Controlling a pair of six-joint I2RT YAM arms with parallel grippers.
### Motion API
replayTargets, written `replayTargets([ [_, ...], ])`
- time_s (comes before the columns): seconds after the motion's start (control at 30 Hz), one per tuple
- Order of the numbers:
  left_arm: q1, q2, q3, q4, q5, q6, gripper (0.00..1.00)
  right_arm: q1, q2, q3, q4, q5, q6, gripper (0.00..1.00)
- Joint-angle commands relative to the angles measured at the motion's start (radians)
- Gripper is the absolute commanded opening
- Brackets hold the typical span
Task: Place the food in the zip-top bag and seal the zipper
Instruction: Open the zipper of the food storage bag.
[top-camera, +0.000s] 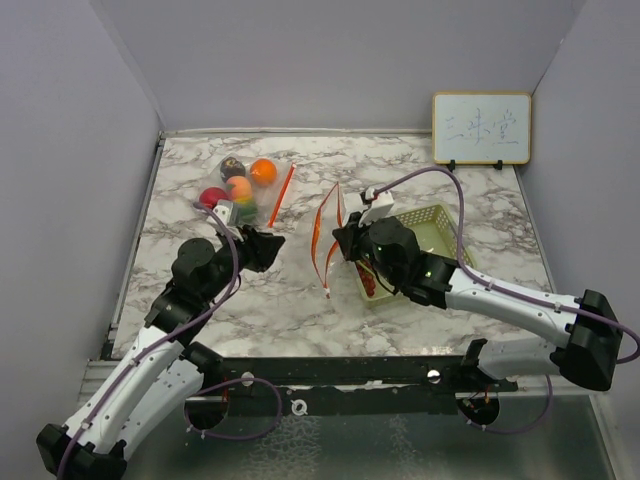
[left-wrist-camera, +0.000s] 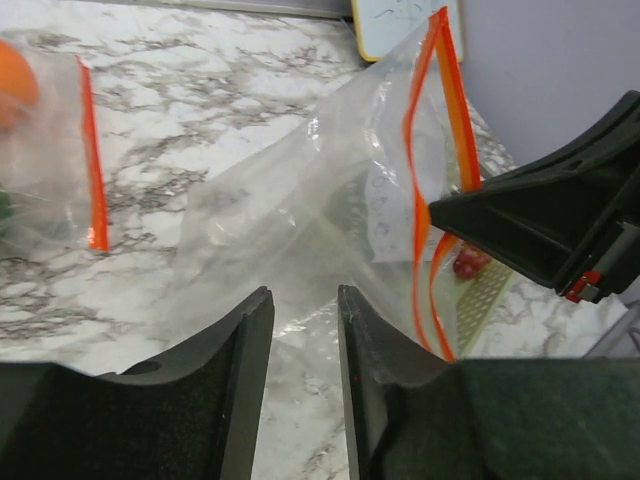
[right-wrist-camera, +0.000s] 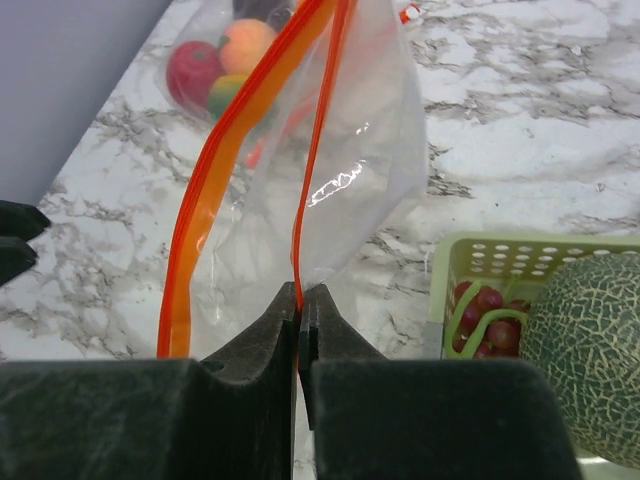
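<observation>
A clear zip-top bag (top-camera: 328, 235) with an orange zipper hangs open in mid-table. My right gripper (right-wrist-camera: 299, 295) is shut on one lip of this bag (right-wrist-camera: 345, 150); the other lip (right-wrist-camera: 215, 190) stands apart. My left gripper (left-wrist-camera: 303, 300) is open and empty, just short of the bag's lower side (left-wrist-camera: 300, 210). A second bag (top-camera: 240, 188) at the back left holds the orange (top-camera: 263, 171), dark purple fruit (top-camera: 232, 167), red apple (top-camera: 211, 197) and yellow-peach fruit (top-camera: 239, 188). The netted melon (right-wrist-camera: 590, 350) and red grapes (right-wrist-camera: 485, 315) lie in the mesh basket (right-wrist-camera: 500, 250).
The pale green basket (top-camera: 440, 225) sits right of the held bag, partly under my right arm. A whiteboard (top-camera: 481, 128) stands at the back right wall. Grey walls close in the marble table on three sides.
</observation>
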Motion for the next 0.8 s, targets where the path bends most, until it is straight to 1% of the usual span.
replayTargets([
  [0.0, 0.003, 0.019, -0.017, 0.144, 0.156, -0.117, 0.39, -0.002, -0.002, 0.022, 0.110, -0.078, -0.023, 0.02],
  [0.13, 0.003, 0.021, -0.013, 0.164, 0.214, -0.152, 0.56, -0.002, 0.019, 0.033, 0.120, -0.090, -0.023, 0.02],
  [0.23, 0.003, 0.011, -0.028, 0.198, 0.224, -0.165, 0.63, -0.003, 0.033, 0.031, 0.131, -0.105, -0.022, 0.02],
  [0.33, 0.003, 0.021, -0.039, 0.235, 0.234, -0.166, 0.63, -0.002, 0.046, 0.037, 0.136, -0.123, -0.019, 0.02],
  [0.63, 0.002, 0.152, -0.087, 0.395, 0.259, -0.193, 0.62, -0.002, 0.057, 0.054, 0.140, -0.161, -0.023, 0.02],
  [0.77, 0.002, 0.201, -0.080, 0.413, 0.240, -0.178, 0.61, -0.002, 0.058, 0.055, 0.144, -0.173, -0.023, 0.02],
])
